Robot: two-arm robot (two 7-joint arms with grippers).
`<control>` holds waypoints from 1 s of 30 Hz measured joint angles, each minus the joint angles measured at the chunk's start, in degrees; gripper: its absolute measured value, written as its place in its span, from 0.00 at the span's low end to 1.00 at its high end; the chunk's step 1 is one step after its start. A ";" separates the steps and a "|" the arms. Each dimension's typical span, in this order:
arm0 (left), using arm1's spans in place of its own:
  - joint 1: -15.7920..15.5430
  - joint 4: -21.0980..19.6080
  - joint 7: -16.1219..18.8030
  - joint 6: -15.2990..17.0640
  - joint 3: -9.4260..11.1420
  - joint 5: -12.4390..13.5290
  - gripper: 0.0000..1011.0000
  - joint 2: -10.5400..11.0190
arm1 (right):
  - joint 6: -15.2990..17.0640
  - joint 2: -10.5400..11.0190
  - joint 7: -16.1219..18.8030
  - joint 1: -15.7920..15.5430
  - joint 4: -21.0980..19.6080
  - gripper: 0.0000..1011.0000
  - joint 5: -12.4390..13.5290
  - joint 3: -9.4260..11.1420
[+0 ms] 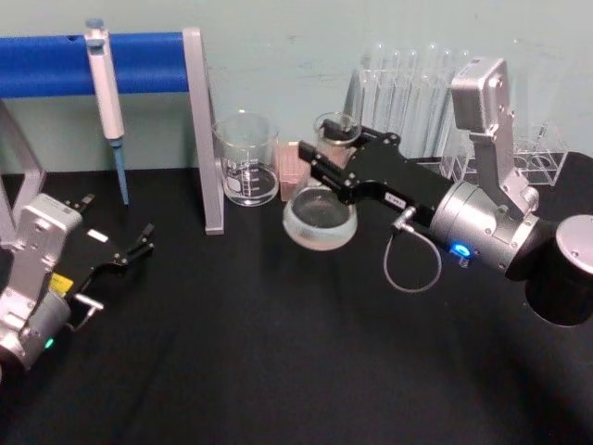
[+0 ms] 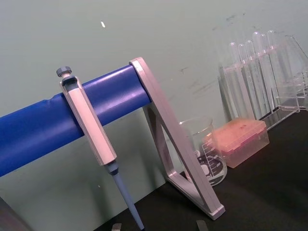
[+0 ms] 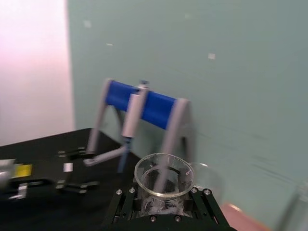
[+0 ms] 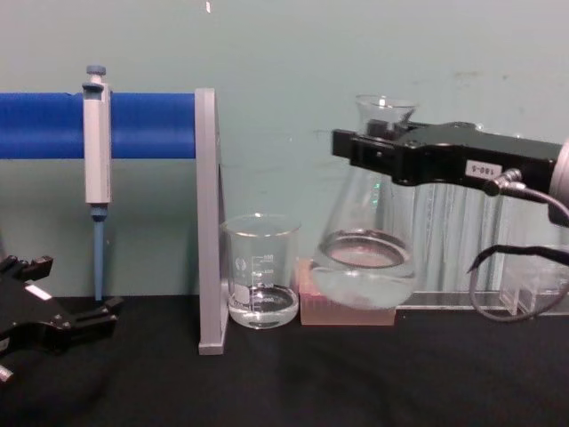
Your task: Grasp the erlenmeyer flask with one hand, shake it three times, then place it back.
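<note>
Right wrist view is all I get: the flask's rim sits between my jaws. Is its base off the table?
Observer: Yes. In the chest view the flask hangs above the table, with the right gripper shut on its neck.
Operator: Is there liquid in it? I can't see past the rim.
Observer: Yes, clear liquid lies in its wide bottom, well below the neck.
Operator: Is anything near it on the side?
Observer: The beaker stands on the table to the flask's left, apart from it, with its rim higher than the flask's base.
</note>
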 joint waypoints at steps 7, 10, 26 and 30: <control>0.00 0.00 0.00 0.00 0.00 0.00 0.99 0.00 | 1.36 -2.21 -8.15 -1.42 0.37 0.44 -3.03 2.57; 0.00 0.00 0.00 0.00 0.00 0.00 0.99 0.00 | 1.98 -3.09 -11.13 -1.84 0.60 0.44 -4.18 3.63; 0.00 0.00 0.00 0.00 0.00 0.00 0.99 0.00 | 3.94 -6.52 -18.56 -3.11 1.60 0.44 -8.34 7.29; 0.00 0.00 0.00 0.00 0.00 0.00 0.99 0.00 | 4.20 -6.89 -18.51 -3.24 1.59 0.44 -8.86 7.69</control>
